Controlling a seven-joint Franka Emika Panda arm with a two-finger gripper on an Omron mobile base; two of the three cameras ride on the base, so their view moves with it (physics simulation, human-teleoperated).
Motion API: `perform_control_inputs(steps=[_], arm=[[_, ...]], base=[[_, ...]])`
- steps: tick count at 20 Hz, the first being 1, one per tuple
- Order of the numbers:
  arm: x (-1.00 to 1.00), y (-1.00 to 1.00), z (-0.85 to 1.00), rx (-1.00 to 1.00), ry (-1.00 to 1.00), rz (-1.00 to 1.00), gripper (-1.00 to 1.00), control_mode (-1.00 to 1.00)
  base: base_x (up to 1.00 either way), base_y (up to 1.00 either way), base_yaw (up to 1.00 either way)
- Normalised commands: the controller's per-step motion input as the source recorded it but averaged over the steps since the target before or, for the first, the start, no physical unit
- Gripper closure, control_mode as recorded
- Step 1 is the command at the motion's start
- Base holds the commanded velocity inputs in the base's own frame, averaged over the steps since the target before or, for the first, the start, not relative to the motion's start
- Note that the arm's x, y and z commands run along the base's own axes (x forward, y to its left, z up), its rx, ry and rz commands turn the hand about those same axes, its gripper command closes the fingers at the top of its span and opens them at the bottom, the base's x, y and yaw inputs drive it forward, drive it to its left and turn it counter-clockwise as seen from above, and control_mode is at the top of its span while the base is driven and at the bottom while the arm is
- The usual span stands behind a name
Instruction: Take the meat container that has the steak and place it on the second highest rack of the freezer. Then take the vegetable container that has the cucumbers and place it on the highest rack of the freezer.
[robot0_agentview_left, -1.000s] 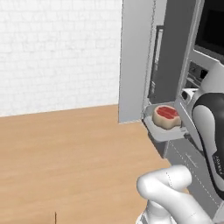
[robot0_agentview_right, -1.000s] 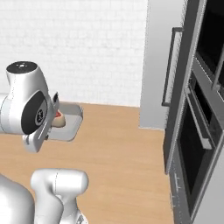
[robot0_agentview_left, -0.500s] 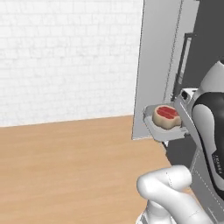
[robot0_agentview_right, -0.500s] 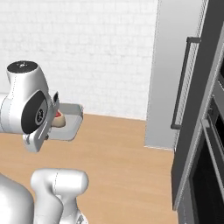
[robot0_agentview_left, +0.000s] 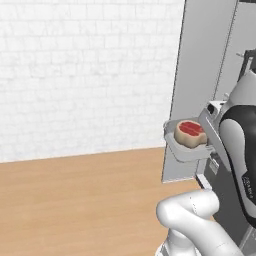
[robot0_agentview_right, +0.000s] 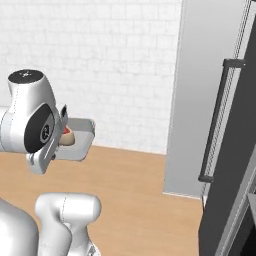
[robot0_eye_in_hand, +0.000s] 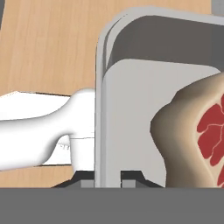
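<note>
Aloft, the gripper (robot0_eye_in_hand: 107, 175) was clamped on the rim of the meat container (robot0_agentview_left: 186, 146), one dark fingertip either side of its wall. Inside lay the steak (robot0_agentview_left: 190, 133), carried above the wooden floor (robot0_agentview_left: 75, 200), beside the grey freezer door (robot0_agentview_left: 200, 70).

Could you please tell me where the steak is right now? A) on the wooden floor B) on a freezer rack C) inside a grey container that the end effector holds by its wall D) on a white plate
C: the brown, red-topped steak lies inside the shallow grey plastic container, whose wall stands between the end effector fingertips, above the floor.
</note>
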Motion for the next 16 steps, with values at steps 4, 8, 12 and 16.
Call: perform_control_inputs(steps=[4, 8, 12, 16], arm=[[0.0, 0.0, 0.0, 0.0, 0.0, 0.0, 1.0, 1.0], [0.0, 0.0, 0.0, 0.0, 0.0, 0.0, 1.0, 1.0], [0.0, 0.0, 0.0, 0.0, 0.0, 0.0, 1.0, 1.0], [0.0, 0.0, 0.0, 0.0, 0.0, 0.0, 1.0, 1.0]], base=[[0.76, 0.42, -0.19], [0.62, 0.46, -0.55], [0.65, 0.46, -0.67], [0.62, 0.47, -0.7]])
